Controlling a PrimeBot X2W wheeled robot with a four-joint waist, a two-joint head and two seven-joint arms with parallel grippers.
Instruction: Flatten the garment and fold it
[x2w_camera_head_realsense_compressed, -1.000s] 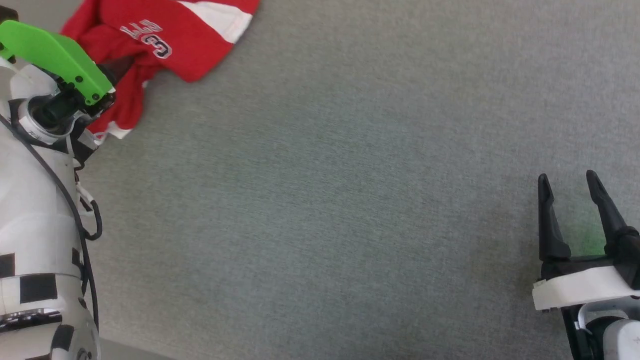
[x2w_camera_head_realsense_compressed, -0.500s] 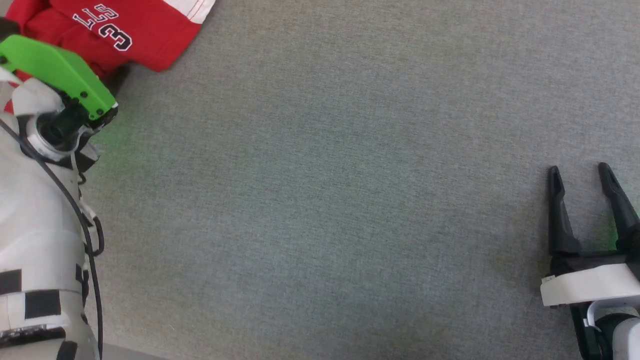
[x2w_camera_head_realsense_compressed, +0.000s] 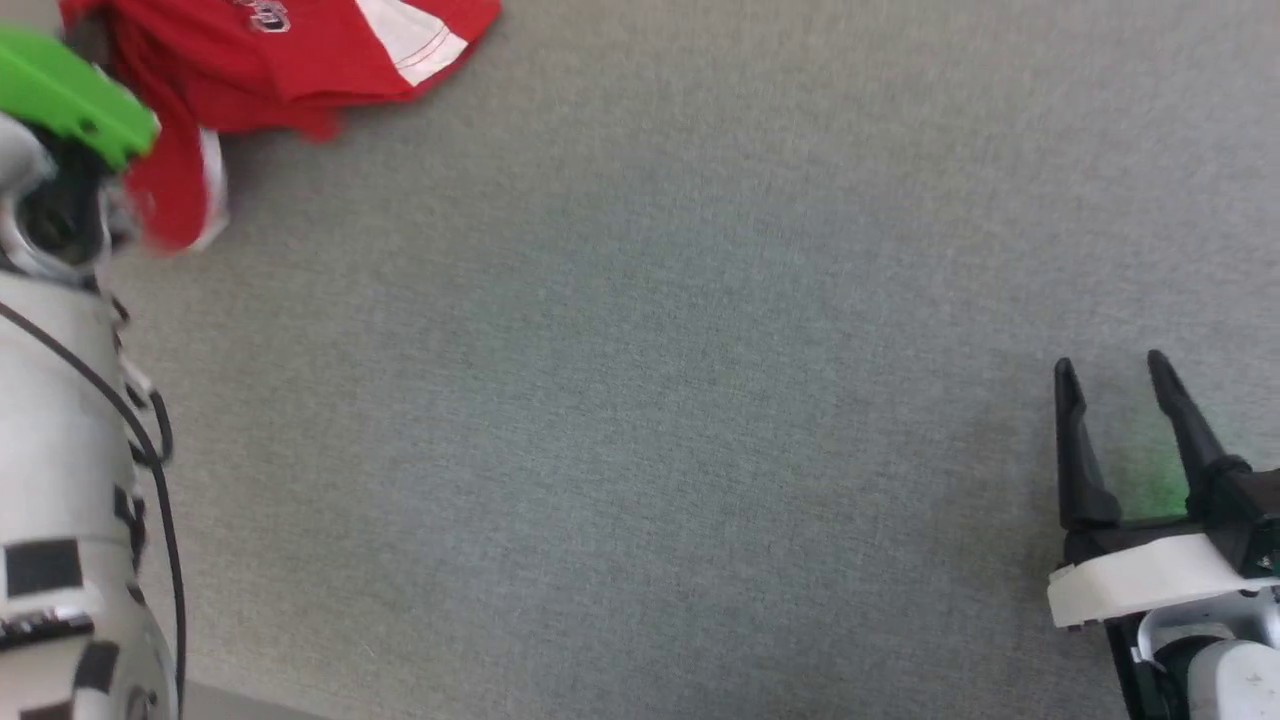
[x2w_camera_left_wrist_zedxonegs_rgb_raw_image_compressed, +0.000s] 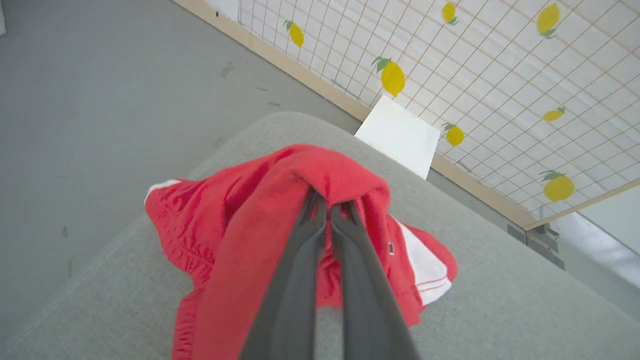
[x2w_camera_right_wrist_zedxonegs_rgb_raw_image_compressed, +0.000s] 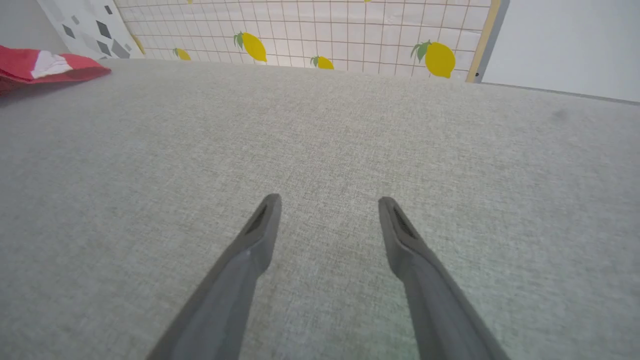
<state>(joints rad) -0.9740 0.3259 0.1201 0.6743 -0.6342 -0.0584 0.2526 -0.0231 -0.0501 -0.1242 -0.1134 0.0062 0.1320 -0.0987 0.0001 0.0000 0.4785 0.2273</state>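
The garment (x2w_camera_head_realsense_compressed: 290, 60), red shorts with white trim, lies bunched at the far left corner of the grey table. In the left wrist view my left gripper (x2w_camera_left_wrist_zedxonegs_rgb_raw_image_compressed: 329, 202) is shut on a raised fold of the garment (x2w_camera_left_wrist_zedxonegs_rgb_raw_image_compressed: 280, 210), whose cloth drapes over both fingers. A red flap hangs beside the green wrist cover (x2w_camera_head_realsense_compressed: 70, 95) in the head view. My right gripper (x2w_camera_head_realsense_compressed: 1112, 372) stands open low over bare table at the lower right, far from the cloth; the same open right gripper (x2w_camera_right_wrist_zedxonegs_rgb_raw_image_compressed: 330, 205) holds nothing. The garment (x2w_camera_right_wrist_zedxonegs_rgb_raw_image_compressed: 50, 67) edge shows at that view's far left.
The grey fabric table (x2w_camera_head_realsense_compressed: 640, 400) spreads wide between the two arms. Its rounded corner (x2w_camera_left_wrist_zedxonegs_rgb_raw_image_compressed: 280, 120) lies just beyond the shorts, with grey floor (x2w_camera_left_wrist_zedxonegs_rgb_raw_image_compressed: 100, 90) below. A white board (x2w_camera_left_wrist_zedxonegs_rgb_raw_image_compressed: 400, 135) leans on a lemon-patterned wall (x2w_camera_left_wrist_zedxonegs_rgb_raw_image_compressed: 500, 75).
My left gripper has shut on the shorts and lifted a fold; a flap now hangs by the wrist. The head camera has shifted. The right gripper stays open.
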